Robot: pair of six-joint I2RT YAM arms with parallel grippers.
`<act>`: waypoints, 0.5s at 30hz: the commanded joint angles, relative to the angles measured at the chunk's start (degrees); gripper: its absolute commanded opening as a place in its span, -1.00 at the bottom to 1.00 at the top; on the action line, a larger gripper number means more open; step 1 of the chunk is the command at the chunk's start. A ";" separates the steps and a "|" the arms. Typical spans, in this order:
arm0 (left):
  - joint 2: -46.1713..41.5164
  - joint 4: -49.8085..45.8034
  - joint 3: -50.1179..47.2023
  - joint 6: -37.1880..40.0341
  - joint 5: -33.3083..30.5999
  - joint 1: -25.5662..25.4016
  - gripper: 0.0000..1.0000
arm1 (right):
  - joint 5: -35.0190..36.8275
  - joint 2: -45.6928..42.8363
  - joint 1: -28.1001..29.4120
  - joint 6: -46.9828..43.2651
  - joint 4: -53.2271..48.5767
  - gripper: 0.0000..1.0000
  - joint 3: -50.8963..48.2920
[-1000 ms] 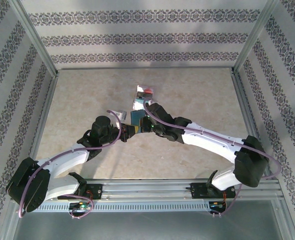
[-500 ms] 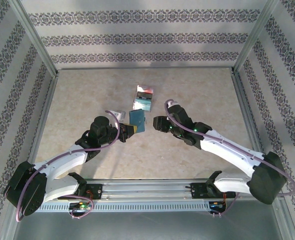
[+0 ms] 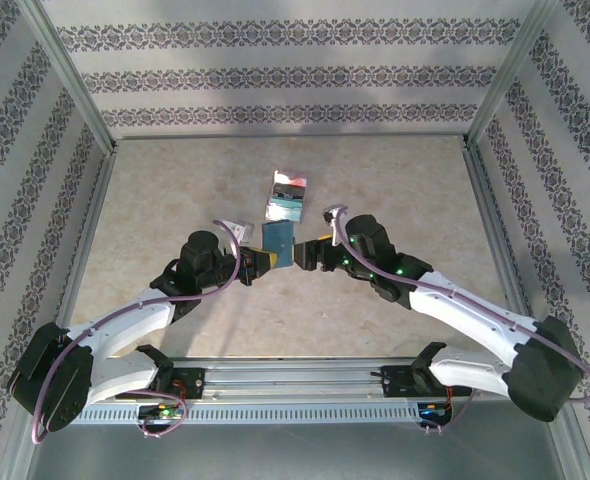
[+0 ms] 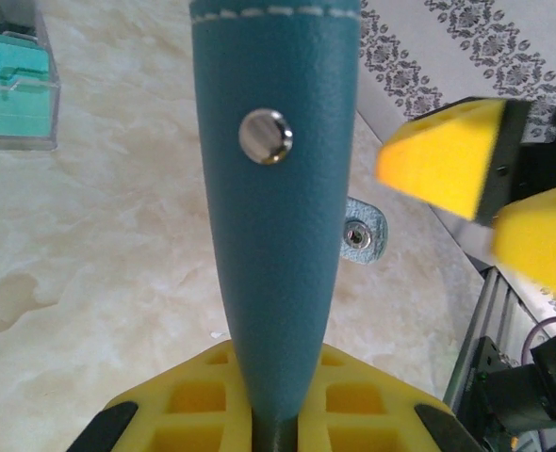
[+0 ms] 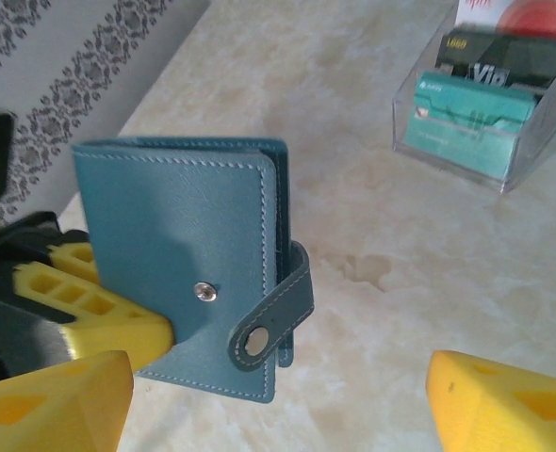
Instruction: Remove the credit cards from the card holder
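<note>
Your left gripper [image 4: 276, 414] pinches the card holder [image 5: 188, 254] upright by one edge while your right gripper [image 5: 278, 395] gapes just short of it, so a push on the loose strap [image 5: 273, 325] could twist the holder out of that narrow pinch.

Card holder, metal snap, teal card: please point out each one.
card holder [image 5: 165, 217], right wrist view, on its front panel.
metal snap [image 4: 265, 136], left wrist view, on the stud's centre.
teal card [image 5: 471, 118], right wrist view, on its printed face.
</note>
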 commanded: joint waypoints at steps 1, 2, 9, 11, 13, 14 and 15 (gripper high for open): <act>-0.61 2.84 2.24 0.68 2.57 -0.07 -1.00 | -1.18 2.71 1.14 -2.05 1.06 0.64 2.04; -0.61 3.01 2.20 0.55 2.82 -0.12 -1.00 | -0.81 3.45 1.20 -2.10 0.95 0.64 2.50; -0.85 4.39 1.81 0.16 4.84 -0.05 -1.00 | 0.00 4.47 -0.27 -1.11 0.79 0.25 2.13; -1.05 4.74 1.74 0.22 5.48 -0.05 -1.00 | -1.14 3.07 -1.35 -0.21 1.96 0.15 0.58; -1.07 5.15 1.73 0.19 6.30 -0.11 -1.00 | -2.13 1.69 -2.09 0.39 3.22 0.10 -0.77; -1.03 5.36 1.75 0.16 6.74 -0.11 -1.00 | -2.75 0.90 -2.66 0.70 3.83 0.07 -1.58; -1.06 5.70 1.73 0.07 7.09 -0.12 -1.00 | -3.15 0.49 -3.02 1.03 4.12 0.05 -2.05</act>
